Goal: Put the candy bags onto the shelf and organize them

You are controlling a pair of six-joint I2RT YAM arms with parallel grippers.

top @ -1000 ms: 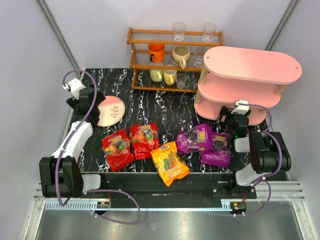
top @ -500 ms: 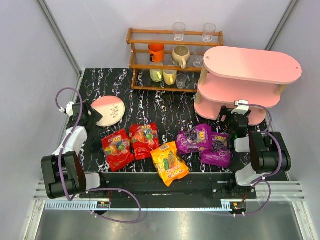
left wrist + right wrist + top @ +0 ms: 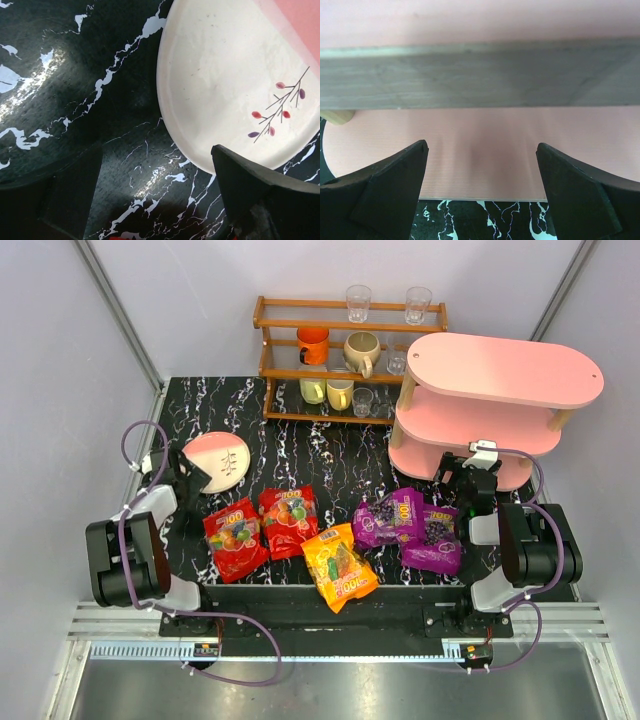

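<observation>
Your left pincer point(image 3: 188, 478) hangs low over the left side of the desk point(image 3: 330, 455), jaws apart and empty. In its wrist view the fingers straddle bare black marbled surface, with the rim of the pink-and-white plate point(image 3: 225, 85) just by the right-hand finger. Your right pincer point(image 3: 456, 476) is also spread wide with nothing in it, and it points at the bottom board of the pink three-tier shelf point(image 3: 505, 368), which stands at the desk's right rear corner. All five candy bags lie flat on the desk along its near edge. The two red bags point(image 3: 235, 537) sit side by side just right of the left pincer and nearer the front edge. The orange bag point(image 3: 339, 566) is at the middle, closest to the near edge. The two purple bags point(image 3: 390, 517) overlap each other just left of the right pincer, in front of the shelf.
</observation>
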